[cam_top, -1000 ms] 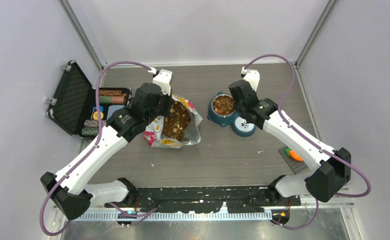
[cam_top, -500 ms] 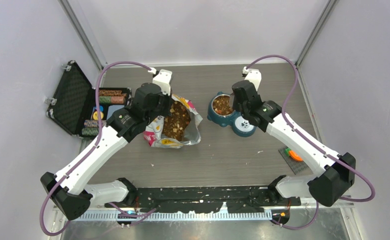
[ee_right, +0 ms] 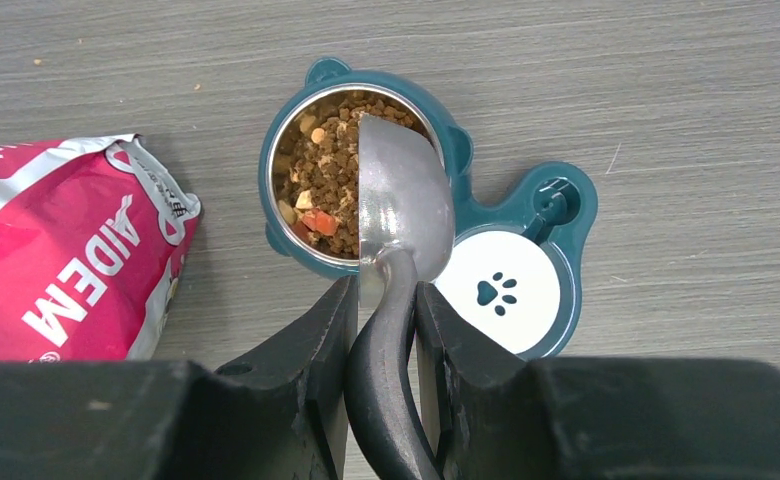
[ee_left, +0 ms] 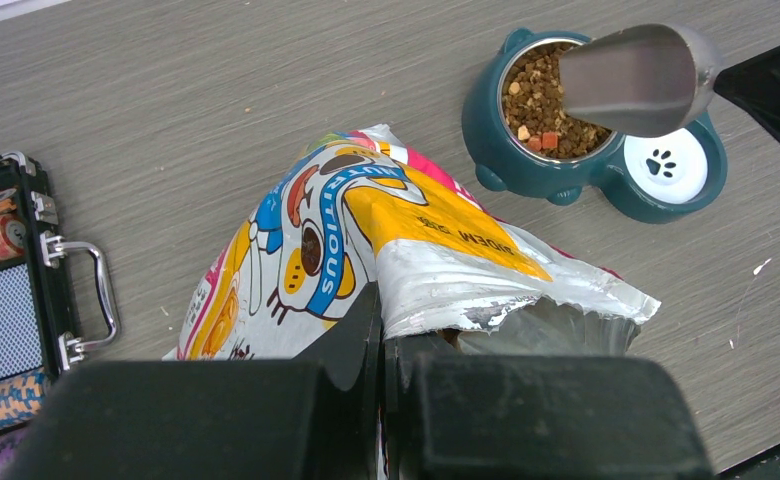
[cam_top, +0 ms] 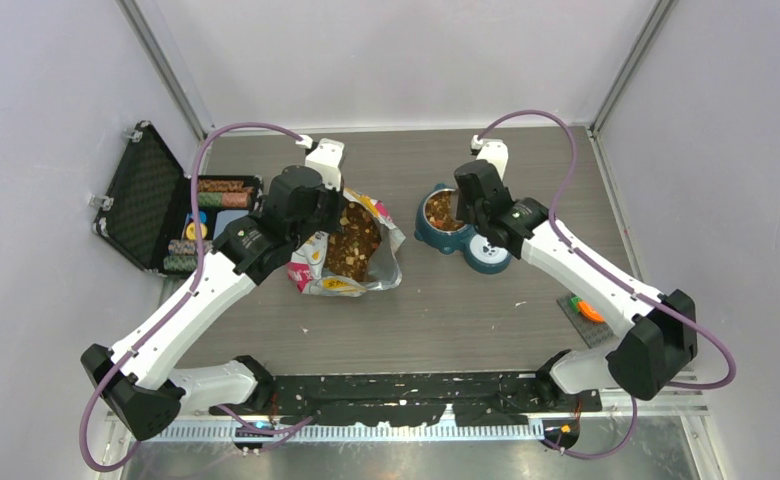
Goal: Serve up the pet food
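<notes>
Brown pet food point(cam_top: 353, 244) fills the open colourful bag point(cam_top: 342, 268) lying mid-table. My left gripper point(ee_left: 387, 330) is shut on the bag's torn foil rim point(ee_left: 436, 300), holding it open. More pet food point(ee_right: 326, 180) lies in the steel bowl of the teal double feeder point(ee_right: 466, 215), which also shows in the top view point(cam_top: 446, 212). My right gripper point(ee_right: 384, 305) is shut on the black handle of the metal scoop point(ee_right: 401, 205), whose bowl is turned over above the steel bowl. The scoop also shows in the left wrist view point(ee_left: 631, 80).
The feeder's second well has a white lid with a paw print point(ee_right: 498, 292). An open black case point(cam_top: 171, 212) with patterned rolls stands at the table's left edge. A small orange and green item on a dark mat point(cam_top: 588, 312) lies at the right.
My right arm has shifted slightly left and back over the feeder, covering more of the steel bowl. The left arm and bag have not moved.
</notes>
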{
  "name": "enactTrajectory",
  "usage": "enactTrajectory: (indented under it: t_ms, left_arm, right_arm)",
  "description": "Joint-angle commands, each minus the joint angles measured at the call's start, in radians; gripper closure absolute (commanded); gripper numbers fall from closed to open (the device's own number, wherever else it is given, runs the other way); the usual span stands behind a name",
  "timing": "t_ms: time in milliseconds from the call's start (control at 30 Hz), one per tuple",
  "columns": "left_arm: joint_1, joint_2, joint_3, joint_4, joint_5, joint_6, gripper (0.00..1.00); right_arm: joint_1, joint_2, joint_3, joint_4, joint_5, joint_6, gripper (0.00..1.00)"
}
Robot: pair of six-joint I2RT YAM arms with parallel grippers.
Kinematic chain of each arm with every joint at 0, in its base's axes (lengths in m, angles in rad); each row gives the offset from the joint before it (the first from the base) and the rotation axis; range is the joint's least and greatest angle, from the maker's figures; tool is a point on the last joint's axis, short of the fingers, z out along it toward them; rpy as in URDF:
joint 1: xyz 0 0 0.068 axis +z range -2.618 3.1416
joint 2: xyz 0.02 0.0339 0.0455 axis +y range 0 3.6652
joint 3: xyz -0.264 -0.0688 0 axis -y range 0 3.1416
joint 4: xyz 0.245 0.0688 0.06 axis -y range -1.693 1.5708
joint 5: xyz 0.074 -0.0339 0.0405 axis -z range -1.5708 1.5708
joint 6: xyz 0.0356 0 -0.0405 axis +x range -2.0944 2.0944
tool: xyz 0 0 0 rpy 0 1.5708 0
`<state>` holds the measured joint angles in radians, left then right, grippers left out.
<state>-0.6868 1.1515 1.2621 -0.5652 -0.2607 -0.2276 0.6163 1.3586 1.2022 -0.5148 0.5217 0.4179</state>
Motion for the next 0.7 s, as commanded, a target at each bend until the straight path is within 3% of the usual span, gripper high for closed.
enactTrajectory:
  t_ms: [0,667]
  left_arm:
    - [0.001,-0.039,0.022,0.145,0.009,0.001,1.00]
    - [0.001,-0.029,0.031,0.139,0.006,-0.003,1.00]
  right_arm:
    - [0.008,0.041,0.027,0.052,-0.005,-0.014,0.95]
    - [0.037,-0.010,0.062,0.027,0.114,-0.076,0.95]
